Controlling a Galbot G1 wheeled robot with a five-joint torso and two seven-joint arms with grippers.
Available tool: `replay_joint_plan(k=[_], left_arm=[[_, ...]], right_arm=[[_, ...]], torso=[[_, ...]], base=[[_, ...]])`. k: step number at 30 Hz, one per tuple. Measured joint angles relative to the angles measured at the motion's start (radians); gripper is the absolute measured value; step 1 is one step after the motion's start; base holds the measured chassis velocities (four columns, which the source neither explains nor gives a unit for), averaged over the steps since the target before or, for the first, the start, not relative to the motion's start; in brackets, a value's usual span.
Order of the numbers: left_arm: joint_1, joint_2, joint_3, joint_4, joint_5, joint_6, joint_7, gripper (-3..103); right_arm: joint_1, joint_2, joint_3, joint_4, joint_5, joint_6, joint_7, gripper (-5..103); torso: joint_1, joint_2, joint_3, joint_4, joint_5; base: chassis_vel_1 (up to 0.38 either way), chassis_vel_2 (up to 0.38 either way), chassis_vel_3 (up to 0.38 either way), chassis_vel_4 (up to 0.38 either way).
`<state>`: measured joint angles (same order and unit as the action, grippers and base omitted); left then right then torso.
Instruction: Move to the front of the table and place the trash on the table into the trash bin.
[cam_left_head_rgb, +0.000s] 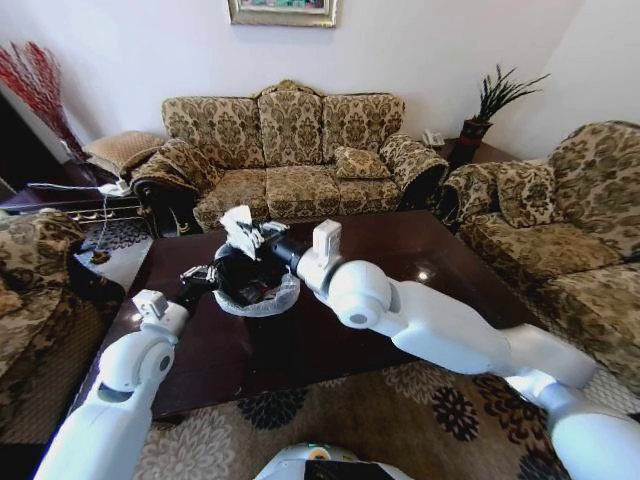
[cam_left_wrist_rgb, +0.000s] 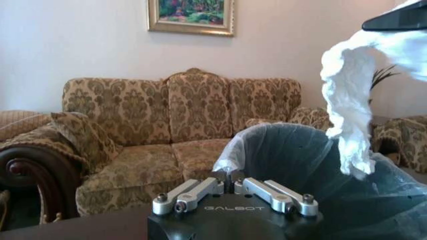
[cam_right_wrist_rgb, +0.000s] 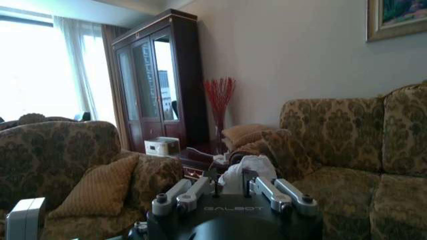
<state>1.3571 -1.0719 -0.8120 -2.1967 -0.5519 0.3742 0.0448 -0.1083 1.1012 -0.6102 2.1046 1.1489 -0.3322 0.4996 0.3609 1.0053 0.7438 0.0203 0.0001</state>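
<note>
The trash bin (cam_left_head_rgb: 262, 300), black with a whitish bag over its rim, stands on the dark glossy table (cam_left_head_rgb: 430, 260) towards its left half. My left gripper (cam_left_head_rgb: 203, 275) is at the bin's near-left rim. In the left wrist view its fingertips (cam_left_wrist_rgb: 220, 177) are shut on the bag-covered rim of the bin (cam_left_wrist_rgb: 300, 160). My right gripper (cam_left_head_rgb: 258, 240) hovers just above the bin, opening around a crumpled white paper (cam_left_head_rgb: 238, 225), a piece of the trash. That paper (cam_left_wrist_rgb: 347, 100) hangs over the bin's opening, and it sits between the right gripper's (cam_right_wrist_rgb: 230, 182) fingers as a white wad (cam_right_wrist_rgb: 252, 167).
A patterned three-seat sofa (cam_left_head_rgb: 290, 150) stands behind the table, an armchair (cam_left_head_rgb: 570, 220) to its right and another sofa (cam_left_head_rgb: 30, 260) to its left. A dark side table (cam_left_head_rgb: 70, 195) is at the back left. A floral rug (cam_left_head_rgb: 400, 420) lies by the table's near edge.
</note>
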Motion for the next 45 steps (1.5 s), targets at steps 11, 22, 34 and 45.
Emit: replay_joint_plan(k=[11, 22, 34, 45], left_arm=[[0.0, -0.009, -0.009, 0.002, -0.007, -0.009, 0.002, 2], [-0.003, -0.008, -0.011, 0.002, -0.012, -0.011, 0.002, 2], [-0.008, -0.009, -0.006, -0.001, -0.014, -0.011, 0.002, 2], [-0.008, -0.011, -0.004, -0.001, -0.015, -0.014, 0.003, 2]], right_arm=[[0.016, 0.01, -0.01, 0.002, -0.014, -0.002, 0.009, 65], [0.01, 0.009, -0.001, 0.063, 0.276, -0.027, 0.175, 99], [0.031, 0.091, 0.078, 0.06, 0.728, 0.014, 0.47, 100], [0.022, 0.061, 0.107, 0.073, 0.723, -0.021, 0.459, 100]], torso=[[0.0, 0.0, 0.0, 0.0001, -0.0001], [0.0, 0.0, 0.0, 0.0, -0.0001], [0.0, 0.0, 0.0, 0.0001, -0.0002], [0.0, 0.0, 0.0, 0.0, -0.0001]], base=[[0.0, 0.0, 0.0, 0.0], [0.0, 0.0, 0.0, 0.0], [0.0, 0.0, 0.0, 0.0], [0.0, 0.0, 0.0, 0.0]])
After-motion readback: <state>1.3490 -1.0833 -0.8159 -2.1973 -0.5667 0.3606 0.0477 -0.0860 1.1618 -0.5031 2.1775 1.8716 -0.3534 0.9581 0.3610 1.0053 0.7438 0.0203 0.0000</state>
